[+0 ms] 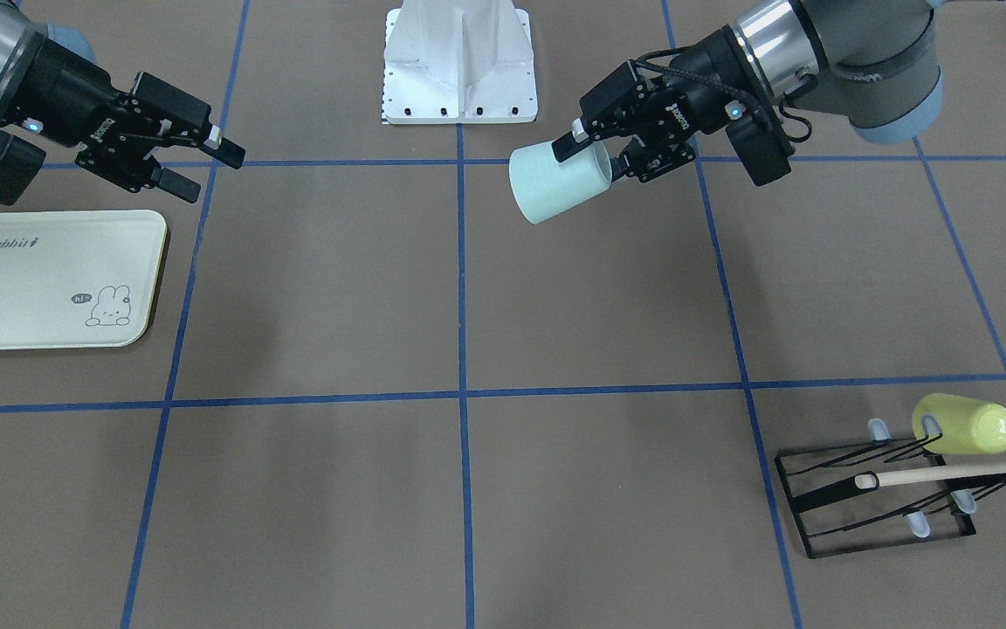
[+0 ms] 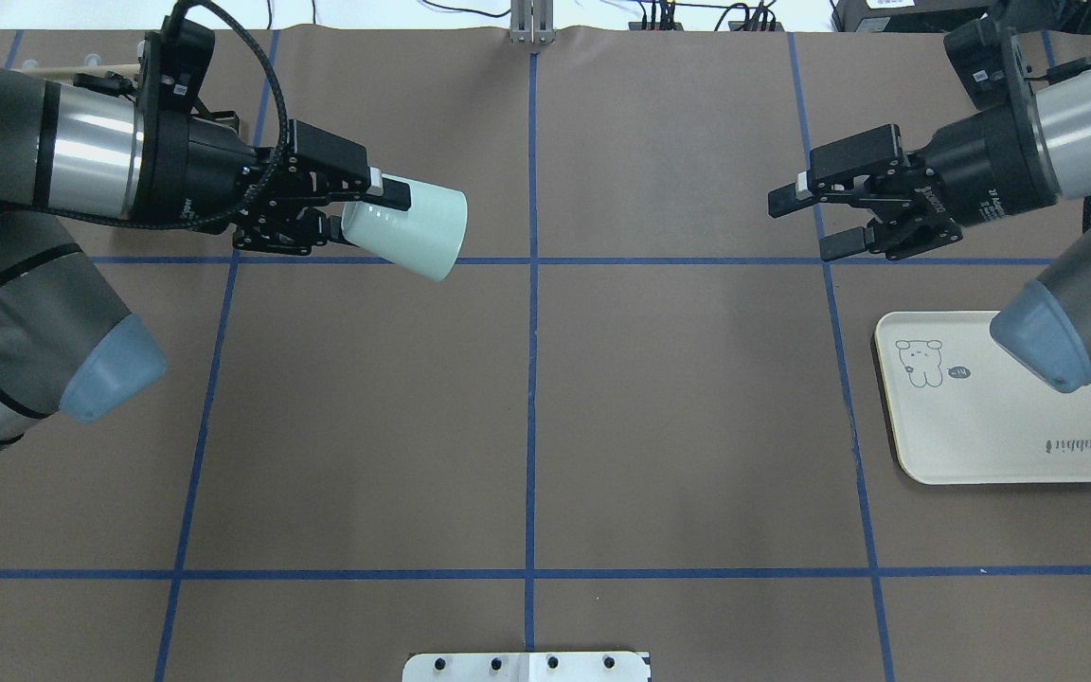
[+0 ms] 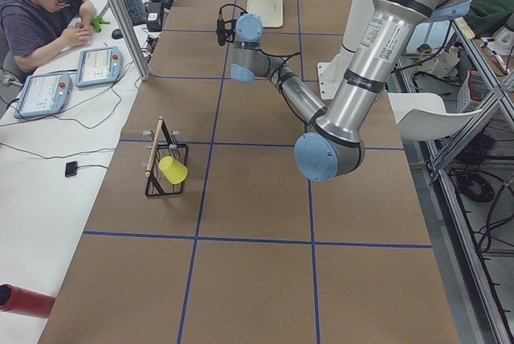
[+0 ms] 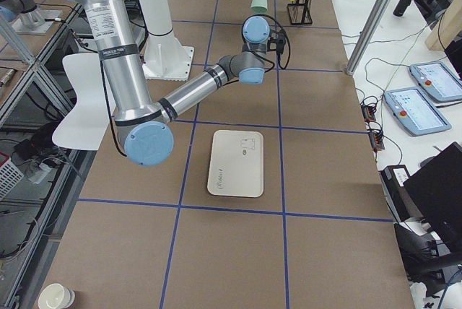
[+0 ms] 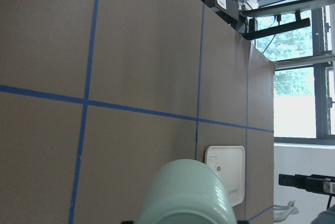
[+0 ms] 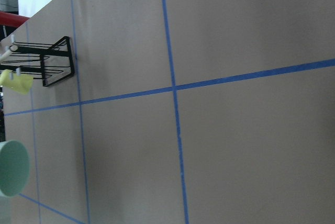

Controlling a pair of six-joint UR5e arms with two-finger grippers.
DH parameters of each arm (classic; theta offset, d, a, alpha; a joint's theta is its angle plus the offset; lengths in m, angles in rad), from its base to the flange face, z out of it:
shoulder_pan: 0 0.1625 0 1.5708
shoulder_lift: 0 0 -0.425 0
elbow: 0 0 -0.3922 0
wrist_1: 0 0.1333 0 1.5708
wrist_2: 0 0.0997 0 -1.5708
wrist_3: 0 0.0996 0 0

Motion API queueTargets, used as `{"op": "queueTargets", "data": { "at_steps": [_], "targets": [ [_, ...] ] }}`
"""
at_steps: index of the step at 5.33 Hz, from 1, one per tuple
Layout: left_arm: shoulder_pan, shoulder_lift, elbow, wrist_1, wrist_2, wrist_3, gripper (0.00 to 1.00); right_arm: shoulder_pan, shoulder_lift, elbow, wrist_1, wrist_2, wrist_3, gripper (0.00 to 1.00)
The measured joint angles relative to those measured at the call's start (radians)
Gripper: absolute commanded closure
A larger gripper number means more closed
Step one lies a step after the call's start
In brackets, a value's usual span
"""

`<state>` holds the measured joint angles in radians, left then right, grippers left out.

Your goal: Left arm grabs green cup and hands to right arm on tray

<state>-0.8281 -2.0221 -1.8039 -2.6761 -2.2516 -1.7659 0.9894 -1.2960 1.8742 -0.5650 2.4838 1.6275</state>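
My left gripper (image 2: 366,216) is shut on the pale mint-green cup (image 2: 413,227) and holds it sideways in the air, above the table and left of the centre line. One finger lies on the cup's outside. The cup also shows in the front view (image 1: 555,183), with the left gripper (image 1: 595,157) behind it, and in the left wrist view (image 5: 186,195). My right gripper (image 2: 803,225) is open and empty, facing the cup from far across the table. The cream tray (image 2: 981,426) lies flat below the right arm, with nothing on it; it also shows in the front view (image 1: 23,288).
A black wire rack (image 1: 870,498) stands at the far left corner. It holds a yellow-green tumbler (image 1: 966,425) and a wooden stick (image 1: 948,472). The white robot base plate (image 1: 459,70) is at the near middle edge. An operator (image 3: 48,6) sits beyond the table.
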Motion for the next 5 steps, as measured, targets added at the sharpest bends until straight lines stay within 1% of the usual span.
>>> {"op": "queueTargets", "data": {
  "at_steps": [1, 2, 3, 4, 5],
  "targets": [
    [0.025, -0.004, -0.001, -0.060, -0.001, -0.058, 1.00, -0.027, 0.006, 0.000, 0.154, -0.040, 0.114, 0.01],
    [0.032, -0.005, -0.004, -0.146, -0.001, -0.144, 1.00, -0.081, 0.007, -0.001, 0.329, -0.142, 0.250, 0.01],
    [0.032, -0.006, -0.017, -0.224, 0.004, -0.237, 1.00, -0.169, 0.006, -0.001, 0.487, -0.283, 0.348, 0.01],
    [0.032, -0.007, -0.036, -0.278, 0.012, -0.320, 1.00, -0.256, 0.002, -0.002, 0.612, -0.418, 0.392, 0.01],
    [0.032, -0.009, -0.047, -0.320, 0.038, -0.384, 1.00, -0.317, -0.003, -0.002, 0.705, -0.513, 0.418, 0.01]
  ]
}}
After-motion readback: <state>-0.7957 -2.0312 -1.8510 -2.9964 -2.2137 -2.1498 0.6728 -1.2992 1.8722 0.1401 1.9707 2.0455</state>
